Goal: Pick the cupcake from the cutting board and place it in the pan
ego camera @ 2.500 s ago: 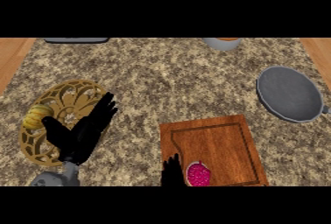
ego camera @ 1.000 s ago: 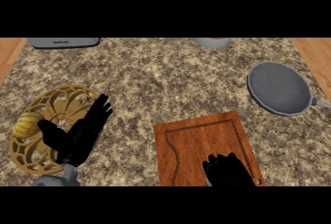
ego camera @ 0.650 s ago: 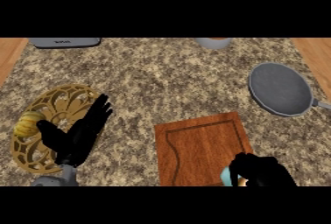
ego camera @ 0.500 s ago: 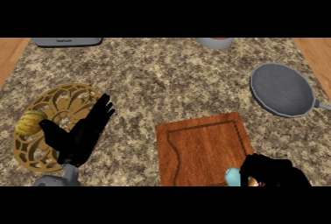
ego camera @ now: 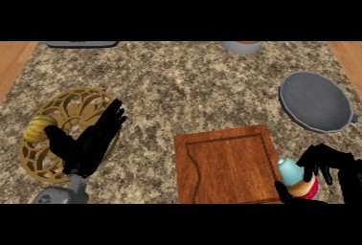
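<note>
The right hand (ego camera: 326, 167) sits at about 4 o'clock in the head view, low against the right edge, its black fingers and thumb curled around the cupcake (ego camera: 293, 176). Only part of the cupcake shows between them: a pale blue wrapper side and a patch of pink and tan. It lies tilted in the grasp, just off the right edge of the cutting board (ego camera: 225, 165), not on the wood itself.

The cutting board is a brown wooden slab with a routed groove near its rim, lying on the desk (ego camera: 176, 91) at roughly 5 o'clock, its lower edge running out of view. From the hand, the pan (ego camera: 315, 101) lies toward 12 o'clock, only a short gap from it: a round grey pan with a darker inside, near the right edge of the desk at about 2 o'clock in the view.

The left hand (ego camera: 88, 143) is at about 8 o'clock, fingers straight and relaxed, pointing up toward 1 o'clock, holding nothing. It overlaps a round golden openwork trivet (ego camera: 60, 119), which bears a yellow thing on its left side that I cannot make out.

At the far edge of the speckled stone desk, a grey container (ego camera: 242, 46) shows near 12 o'clock, and a dark flat object (ego camera: 81, 44) at 11 o'clock; both are cut off.
</note>
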You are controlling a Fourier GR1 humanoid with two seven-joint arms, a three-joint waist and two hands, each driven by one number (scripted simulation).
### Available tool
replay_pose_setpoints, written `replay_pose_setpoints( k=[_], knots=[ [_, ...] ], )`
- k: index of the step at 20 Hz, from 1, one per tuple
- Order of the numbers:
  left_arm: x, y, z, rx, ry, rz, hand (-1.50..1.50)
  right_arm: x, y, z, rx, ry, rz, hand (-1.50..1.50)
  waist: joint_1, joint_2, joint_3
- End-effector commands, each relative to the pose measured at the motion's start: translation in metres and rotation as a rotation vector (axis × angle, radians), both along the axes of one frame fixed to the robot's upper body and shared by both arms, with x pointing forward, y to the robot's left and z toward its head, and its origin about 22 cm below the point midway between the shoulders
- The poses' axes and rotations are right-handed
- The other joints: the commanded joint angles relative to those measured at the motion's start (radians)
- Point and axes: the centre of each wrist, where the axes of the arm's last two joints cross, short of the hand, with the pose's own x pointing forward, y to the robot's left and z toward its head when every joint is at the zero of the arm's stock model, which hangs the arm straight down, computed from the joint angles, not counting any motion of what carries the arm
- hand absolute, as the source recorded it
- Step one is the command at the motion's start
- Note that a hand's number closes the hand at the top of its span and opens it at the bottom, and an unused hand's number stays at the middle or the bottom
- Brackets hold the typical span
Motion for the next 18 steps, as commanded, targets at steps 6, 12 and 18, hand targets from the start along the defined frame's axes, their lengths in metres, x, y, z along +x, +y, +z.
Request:
replay_pose_setpoints(
  k=[6, 12, 18],
  knots=[
    [0.004, -0.024, -0.008, -0.008, 0.009, -0.025, 0.00, 0.074, -0.077, -0.038, -0.117, -0.073, -0.102, 1.50, 0.015, 0.003, -0.001],
    [-0.011, -0.017, -0.003, 0.004, -0.003, -0.038, 0.00, 0.130, -0.072, -0.062, -0.071, -0.186, -0.274, 1.50, 0.034, 0.003, 0.000],
    [-0.001, -0.008, -0.013, 0.004, 0.005, -0.043, 0.00, 0.173, -0.118, -0.059, -0.024, -0.237, -0.340, 1.50, 0.042, 0.010, 0.001]
  ],
)
